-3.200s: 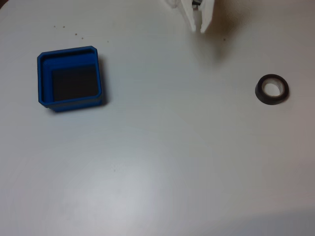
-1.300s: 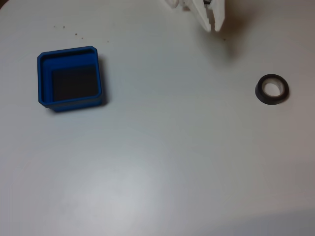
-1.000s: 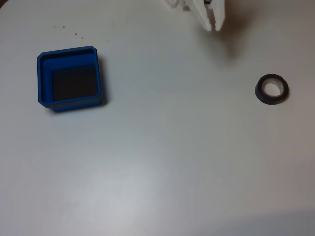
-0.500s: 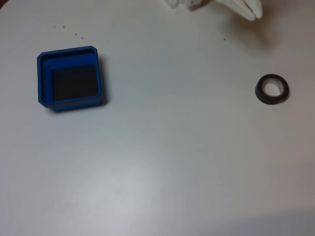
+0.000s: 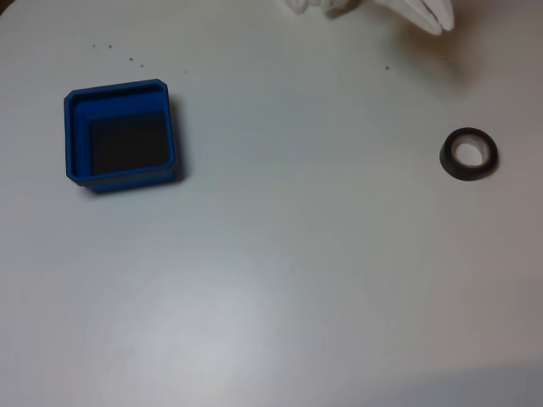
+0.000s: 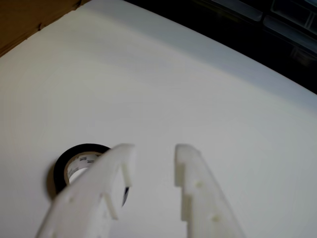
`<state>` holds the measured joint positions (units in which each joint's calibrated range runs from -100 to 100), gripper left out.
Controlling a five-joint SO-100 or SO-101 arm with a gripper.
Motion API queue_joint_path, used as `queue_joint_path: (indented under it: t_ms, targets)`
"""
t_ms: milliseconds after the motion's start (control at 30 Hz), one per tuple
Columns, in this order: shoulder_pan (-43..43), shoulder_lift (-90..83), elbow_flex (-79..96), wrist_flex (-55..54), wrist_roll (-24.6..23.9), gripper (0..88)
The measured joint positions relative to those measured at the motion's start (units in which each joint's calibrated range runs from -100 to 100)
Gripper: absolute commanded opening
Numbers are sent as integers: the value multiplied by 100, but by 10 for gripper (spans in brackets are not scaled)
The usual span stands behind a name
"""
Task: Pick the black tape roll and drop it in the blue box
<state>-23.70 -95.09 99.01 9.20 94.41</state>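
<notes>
The black tape roll lies flat on the white table at the right of the fixed view, its pale core facing up. The blue box stands far off at the left, with nothing on its dark floor. My white gripper hangs at the top edge, up and slightly left of the roll and well apart from it. In the wrist view the gripper is open with only bare table between its fingers. There the tape roll lies to the left, partly hidden behind the left finger.
The white table spreads wide between box and roll. A few small dark specks dot it above the box. In the wrist view a dark shelf unit lies past the table's far edge, with a brown surface at the upper left.
The gripper has swung right along the top edge, from above the table's middle to above the tape roll. It has held still for the last half second. Box and roll have not moved.
</notes>
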Motion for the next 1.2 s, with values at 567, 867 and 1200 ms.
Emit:
queue_joint_path:
  t_ms: [567, 867, 1200]
  targets:
    - [-198, 2777, -1211, 353, -409, 14]
    - [-188, 5191, -2493, 353, -601, 14]
    - [-188, 5631, -2996, 435, -601, 14]
